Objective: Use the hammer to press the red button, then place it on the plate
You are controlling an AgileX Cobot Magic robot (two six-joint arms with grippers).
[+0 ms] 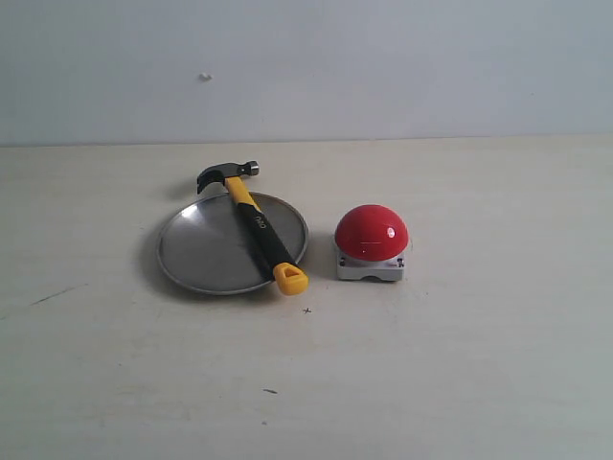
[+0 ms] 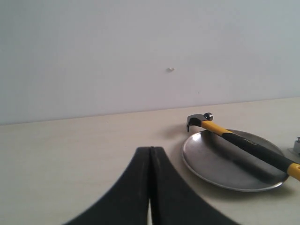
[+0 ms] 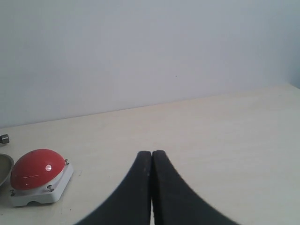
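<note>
Across the plate (image 1: pixel 196 251) lies the hammer (image 1: pixel 253 222), its only load. The handle slants over the dish, the dark head pokes past the far rim, and the yellow looped end hangs over the near rim. Just beside the plate on the right, a narrow gap apart, sits the red button (image 1: pixel 371 232). Open tabletop (image 1: pixel 460 364) spreads wide in front and to both sides. Left pincer (image 2: pixel 150 154), well back from the plate, has its fingers pressed together on nothing. Right pincer (image 3: pixel 152 157), apart from the button, is equally closed and empty.

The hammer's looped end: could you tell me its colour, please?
The hammer's looped end is yellow; exterior view shows it best.
</note>
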